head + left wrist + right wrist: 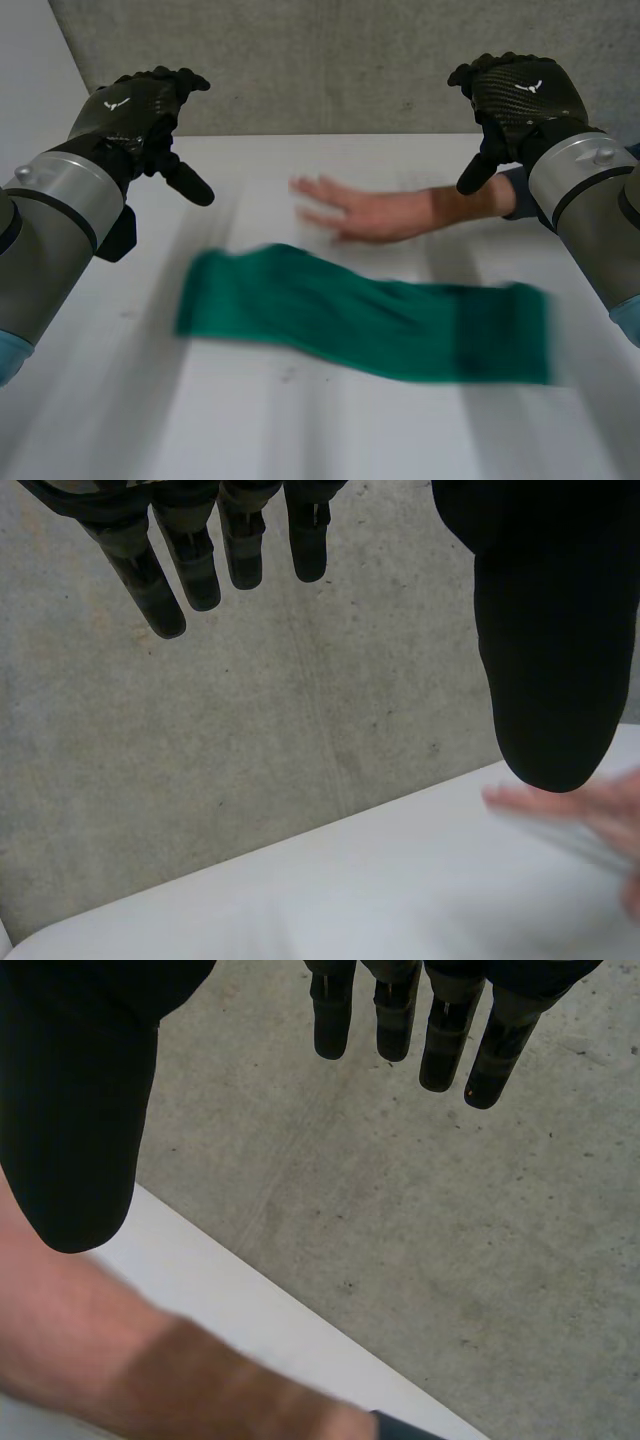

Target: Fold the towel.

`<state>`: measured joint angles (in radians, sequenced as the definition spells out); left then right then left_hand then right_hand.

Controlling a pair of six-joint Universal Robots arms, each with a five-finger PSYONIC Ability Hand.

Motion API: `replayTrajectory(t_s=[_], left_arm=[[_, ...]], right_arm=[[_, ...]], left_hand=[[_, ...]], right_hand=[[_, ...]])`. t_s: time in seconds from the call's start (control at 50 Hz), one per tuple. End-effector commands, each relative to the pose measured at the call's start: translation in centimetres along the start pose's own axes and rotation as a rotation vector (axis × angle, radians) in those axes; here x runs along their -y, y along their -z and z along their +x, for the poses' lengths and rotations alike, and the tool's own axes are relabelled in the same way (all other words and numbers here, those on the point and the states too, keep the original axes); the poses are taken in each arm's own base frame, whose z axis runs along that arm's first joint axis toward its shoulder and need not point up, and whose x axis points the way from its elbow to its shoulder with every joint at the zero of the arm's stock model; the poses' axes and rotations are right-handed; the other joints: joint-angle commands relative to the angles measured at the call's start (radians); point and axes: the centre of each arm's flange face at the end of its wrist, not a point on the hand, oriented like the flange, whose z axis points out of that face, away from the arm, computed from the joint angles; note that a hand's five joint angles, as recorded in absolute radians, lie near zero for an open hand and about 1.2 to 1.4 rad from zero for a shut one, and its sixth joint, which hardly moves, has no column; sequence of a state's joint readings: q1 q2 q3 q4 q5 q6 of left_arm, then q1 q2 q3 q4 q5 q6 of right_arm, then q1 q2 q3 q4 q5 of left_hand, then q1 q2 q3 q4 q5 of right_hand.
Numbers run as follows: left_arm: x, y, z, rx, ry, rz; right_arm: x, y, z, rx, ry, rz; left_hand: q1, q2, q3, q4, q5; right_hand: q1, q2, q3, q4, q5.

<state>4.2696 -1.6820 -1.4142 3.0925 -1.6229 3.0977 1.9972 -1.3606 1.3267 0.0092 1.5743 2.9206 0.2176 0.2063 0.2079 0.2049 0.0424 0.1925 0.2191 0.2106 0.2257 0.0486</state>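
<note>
This looks like a robot test lab. A plain white bench (300,430) stands against a bare grey concrete wall (330,60), which rises just beyond the fingertips of the left robot hand (135,105) and the right robot hand (520,90). A person's forearm (440,210) reaches over the bench from under the right robot hand.

The white worktop (330,440) is smooth and evenly lit, with a rounded far edge. Beyond the fingertips of the left hand (540,630) and the right hand (70,1110) stands a rough grey concrete wall (330,60), speckled and faintly streaked, close behind that edge.
</note>
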Motion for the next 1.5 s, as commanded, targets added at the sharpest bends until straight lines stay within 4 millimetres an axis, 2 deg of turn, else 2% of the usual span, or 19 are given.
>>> replayTrajectory(t_s=[0.02,0.36,0.6,0.68,0.7,0.82,0.98,1.08,1.16,1.2,1.24,1.26,1.28,1.32,1.38,1.4,1.46,1.48,1.5], left_arm=[[-0.2,0.0,0.0,0.0,-0.001,-0.004],[-0.6,-0.2,0.0,0.0,-0.003,-0.012],[-1.7,-1.9,-0.5,0.012,-0.113,-0.009],[-2.9,-3.4,-1.4,0.036,-0.24,-0.027],[-3.8,-4.2,-2.4,0.056,-0.297,-0.051],[-7.5,-7.3,-6.5,0.131,-0.446,-0.168],[-11.9,-9.9,-9.7,0.13,-0.472,-0.269],[-14.5,-11.1,-11.7,0.135,-0.477,-0.327],[-16.0,-11.4,-12.0,0.131,-0.487,-0.356],[-16.7,-11.6,-12.1,0.127,-0.489,-0.368],[-16.8,-11.7,-12.1,0.129,-0.487,-0.362],[-16.8,-11.8,-12.2,0.132,-0.488,-0.348],[-16.8,-11.9,-12.1,0.133,-0.488,-0.34],[-16.6,-12.1,-12.1,0.14,-0.489,-0.32],[-15.6,-12.4,-11.5,0.139,-0.493,-0.269],[-15.2,-12.5,-11.2,0.135,-0.495,-0.249],[-11.2,-13.3,-10.0,0.145,-0.492,-0.097],[-9.9,-13.6,-9.7,0.152,-0.483,-0.043],[-7.0,-14.1,-9.1,0.166,-0.45,0.079]], right_arm=[[0.0,0.0,-0.2,0.027,0.0,0.006],[0.1,0.1,-0.7,0.076,0.015,0.01],[-2.3,2.5,-2.8,0.248,0.321,-0.158],[-3.2,3.7,-4.1,0.322,0.388,-0.197],[-3.9,4.6,-5.6,0.38,0.409,-0.202],[-5.5,5.6,-7.9,0.482,0.413,-0.144],[-10.8,4.3,-9.9,0.518,0.417,-0.089],[-13.8,3.5,-10.7,0.543,0.45,-0.134],[-15.7,2.3,-11.2,0.543,0.466,-0.151],[-16.3,1.5,-11.2,0.524,0.467,-0.158],[-16.2,0.9,-11.1,0.507,0.467,-0.15],[-16.0,0.4,-10.9,0.488,0.467,-0.138],[-15.7,0.2,-10.9,0.477,0.464,-0.129],[-15.3,-0.3,-10.7,0.455,0.453,-0.114],[-13.3,-1.4,-9.7,0.376,0.397,-0.069],[-10.8,-1.9,-8.9,0.317,0.356,-0.014],[-6.3,-2.6,-7.0,0.21,0.277,0.095],[-3.5,-3.1,-5.6,0.139,0.21,0.179],[-2.2,-3.5,-4.8,0.102,0.174,0.226]], left_hand=[[-0.043,-0.032,-0.033,-0.03,-0.042],[-0.043,-0.032,-0.033,-0.03,-0.042],[-0.022,-0.01,-0.012,-0.009,-0.021],[-0.019,-0.007,-0.009,-0.006,-0.018],[-0.019,-0.007,-0.009,-0.006,-0.018],[-0.016,-0.005,-0.006,-0.003,-0.015],[0.022,0.034,0.032,0.035,0.023],[0.172,0.183,0.182,0.184,0.172],[0.245,0.256,0.255,0.258,0.246],[0.515,0.526,0.524,0.527,0.515],[0.691,0.702,0.7,0.703,0.691],[1.032,1.043,1.041,1.044,1.032],[1.177,1.188,1.187,1.19,1.178],[1.179,1.19,1.188,1.191,1.179],[1.179,1.19,1.188,1.191,1.179],[1.179,1.19,1.188,1.191,1.179],[1.179,1.19,1.188,1.191,1.179],[1.179,1.19,1.188,1.191,1.179],[1.179,1.19,1.188,1.191,1.179]], right_hand=[[-0.018,-0.045,-0.036,-0.051,-0.049],[-0.018,-0.045,-0.036,-0.051,-0.049],[-0.018,-0.045,-0.036,-0.051,-0.049],[-0.018,-0.045,-0.036,-0.051,-0.049],[-0.018,-0.045,-0.036,-0.051,-0.049],[-0.018,-0.045,-0.036,-0.051,-0.049],[-0.018,-0.045,-0.036,-0.051,-0.049],[-0.018,-0.045,-0.036,-0.051,-0.049],[0.171,0.144,0.152,0.137,0.14],[0.558,0.531,0.539,0.524,0.527],[0.836,0.81,0.818,0.803,0.806],[1.2,1.174,1.182,1.167,1.169],[1.204,1.177,1.186,1.171,1.173],[1.204,1.177,1.186,1.171,1.173],[1.204,1.177,1.186,1.171,1.173],[1.204,1.177,1.186,1.171,1.173],[1.204,1.177,1.186,1.171,1.173],[1.204,1.177,1.186,1.171,1.173],[1.204,1.177,1.186,1.171,1.173]])
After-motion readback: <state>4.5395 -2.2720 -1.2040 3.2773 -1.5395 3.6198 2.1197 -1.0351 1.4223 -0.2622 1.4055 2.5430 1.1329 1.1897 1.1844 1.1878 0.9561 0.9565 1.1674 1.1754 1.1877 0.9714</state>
